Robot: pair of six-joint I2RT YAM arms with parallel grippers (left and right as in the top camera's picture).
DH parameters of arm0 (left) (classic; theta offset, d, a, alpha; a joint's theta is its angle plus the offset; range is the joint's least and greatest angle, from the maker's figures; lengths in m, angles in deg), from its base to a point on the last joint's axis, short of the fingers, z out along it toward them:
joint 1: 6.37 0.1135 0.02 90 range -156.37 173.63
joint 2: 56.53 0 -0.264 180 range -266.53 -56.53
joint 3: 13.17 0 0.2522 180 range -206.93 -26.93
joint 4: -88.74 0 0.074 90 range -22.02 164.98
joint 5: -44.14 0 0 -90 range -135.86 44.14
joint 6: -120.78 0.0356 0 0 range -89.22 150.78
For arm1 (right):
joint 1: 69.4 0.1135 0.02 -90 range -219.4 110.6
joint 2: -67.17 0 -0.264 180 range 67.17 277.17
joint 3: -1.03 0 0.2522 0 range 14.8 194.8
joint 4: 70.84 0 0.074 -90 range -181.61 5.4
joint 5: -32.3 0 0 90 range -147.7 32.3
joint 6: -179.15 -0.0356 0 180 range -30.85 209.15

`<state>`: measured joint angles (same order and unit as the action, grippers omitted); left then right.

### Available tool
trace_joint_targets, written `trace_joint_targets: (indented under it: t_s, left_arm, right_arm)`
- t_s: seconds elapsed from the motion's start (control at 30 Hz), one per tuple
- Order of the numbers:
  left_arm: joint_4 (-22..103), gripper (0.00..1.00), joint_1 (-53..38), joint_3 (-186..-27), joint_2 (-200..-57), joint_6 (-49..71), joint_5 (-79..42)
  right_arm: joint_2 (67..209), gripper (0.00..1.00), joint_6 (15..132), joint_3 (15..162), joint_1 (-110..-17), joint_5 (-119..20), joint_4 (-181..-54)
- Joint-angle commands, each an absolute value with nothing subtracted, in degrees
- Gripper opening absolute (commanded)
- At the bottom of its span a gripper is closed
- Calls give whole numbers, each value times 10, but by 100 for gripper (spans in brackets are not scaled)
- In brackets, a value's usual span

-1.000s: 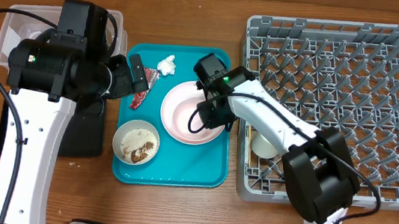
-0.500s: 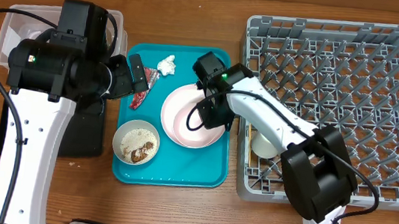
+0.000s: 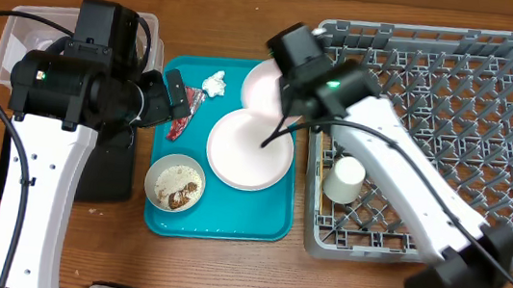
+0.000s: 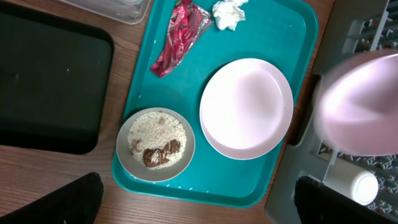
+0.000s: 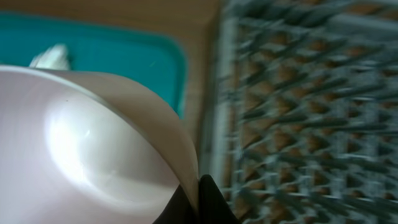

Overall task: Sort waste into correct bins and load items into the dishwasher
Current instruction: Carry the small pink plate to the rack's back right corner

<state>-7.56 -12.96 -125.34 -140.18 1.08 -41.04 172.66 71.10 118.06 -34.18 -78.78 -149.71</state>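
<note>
My right gripper (image 5: 196,198) is shut on the rim of the pale pink bowl (image 3: 265,89) and holds it in the air over the back of the teal tray, beside the grey dish rack (image 3: 496,84). The bowl also shows in the left wrist view (image 4: 364,102) and fills the lower left of the right wrist view (image 5: 87,149). The pink plate (image 3: 248,150) lies bare on the tray. The cream bowl (image 3: 175,181) holds rice scraps with brown bits. The red wrapper (image 3: 182,121) and the white tissue (image 3: 214,84) lie on the tray. The white cup (image 3: 344,178) is in the rack. My left gripper (image 3: 177,96) is open and empty above the tray's left edge.
The teal tray (image 3: 271,225) sits in the middle. The clear tub (image 3: 12,34) is at the back left, and the black tray (image 3: 102,180) lies in front of it, partly under my left arm. The right arm stretches over the rack's left side.
My right gripper has lifted the pink bowl off the plate and carried it back and up toward the rack. The plate is now uncovered. The left arm has not moved.
</note>
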Motion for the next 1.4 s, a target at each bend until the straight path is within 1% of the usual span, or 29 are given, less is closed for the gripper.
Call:
trace_joint_targets:
  t_s: [0.0, 0.2, 0.43, 0.57, 0.77, 0.97, 1.13, 1.37]
  left_arm:
    - [-75, 100, -128, -1261, -1404, 5, -418]
    - [-56, 100, -128, -1261, -1404, 5, -418]
    - [-56, 100, -128, -1261, -1404, 5, -418]
    - [-56, 100, -128, -1261, -1404, 5, -418]
    - [-56, 100, -128, -1261, -1404, 5, -418]
    - [-56, 100, -128, -1261, -1404, 5, -418]
    - [-56, 100, -128, -1261, -1404, 5, -418]
    - [-56, 100, -128, -1261, -1404, 5, -418]
  right_arm:
    - [1689, 4, 632, 1195, -382, -957, -1497]
    - [1690, 4, 584, 1194, -452, -1071, -1500]
    - [1690, 4, 578, 1194, -532, -1147, -1500]
    - [1690, 4, 576, 1186, -589, -1147, -1507]
    - [1701, 4, 572, 1154, -650, -1144, -1505]
    - [1711, 4, 572, 1095, -698, -1125, -1468]
    - [1717, 4, 572, 1068, -721, -1119, -1445]
    - [1738, 4, 572, 1067, -718, -1099, -1443]
